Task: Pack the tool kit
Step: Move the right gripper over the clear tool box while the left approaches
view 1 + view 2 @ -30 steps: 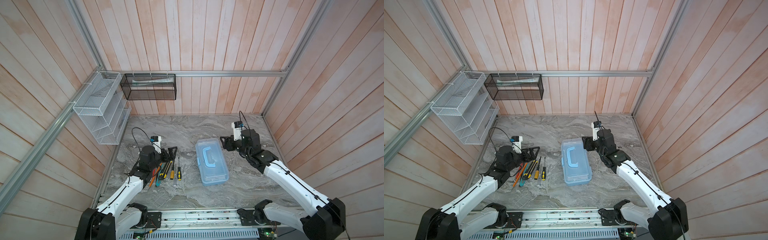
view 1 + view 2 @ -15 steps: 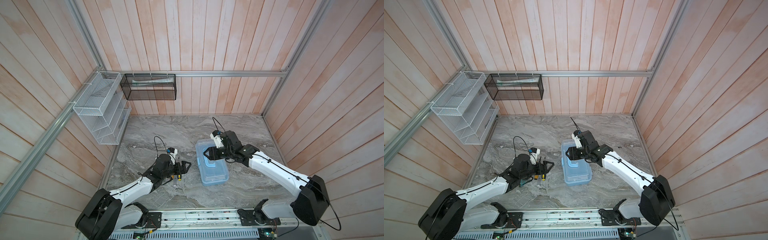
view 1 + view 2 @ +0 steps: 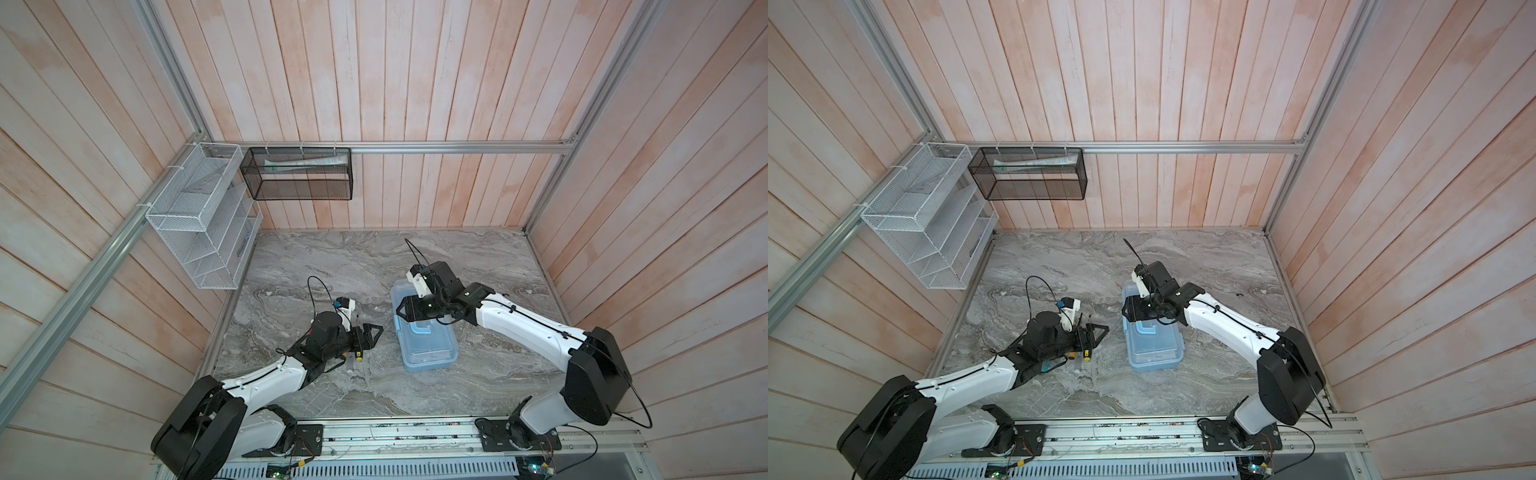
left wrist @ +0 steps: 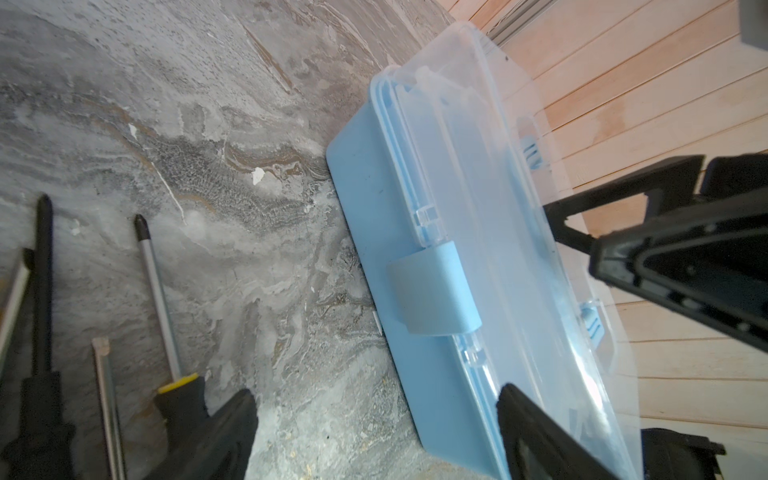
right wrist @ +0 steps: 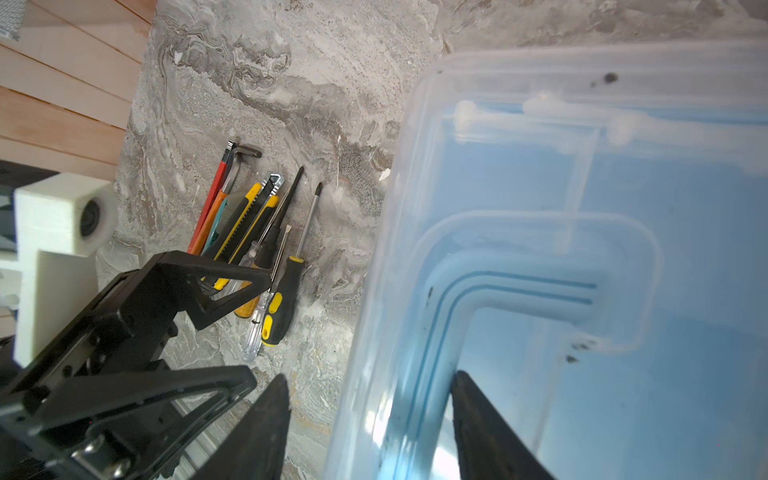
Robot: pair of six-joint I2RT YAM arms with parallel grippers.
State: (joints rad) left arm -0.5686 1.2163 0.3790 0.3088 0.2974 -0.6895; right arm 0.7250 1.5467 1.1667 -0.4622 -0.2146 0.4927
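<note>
The tool kit case [image 3: 430, 351], with a light-blue base and a see-through lid, lies shut on the marble table [image 3: 332, 257] in both top views. Its blue latch [image 4: 432, 291] faces my left gripper [image 4: 376, 395], which is open just left of the case [image 3: 1154, 345]. My right gripper [image 5: 370, 378] is open astride the lid's left rim: one finger hangs over the table, the other over the lid beside the C-shaped handle [image 5: 519, 270]. Screwdrivers, a cutter and other hand tools lie in a row left of the case, mostly under my left arm in the top views.
A white wire-mesh rack [image 3: 199, 220] hangs on the left wall and a black mesh basket [image 3: 299, 174] on the back wall. Wooden walls close in the table on three sides. A metal rail [image 3: 395, 432] runs along the front.
Both arms have swung in toward the case. My left gripper moved right, over the tools. My right gripper crossed from the case's right side to its left rim.
</note>
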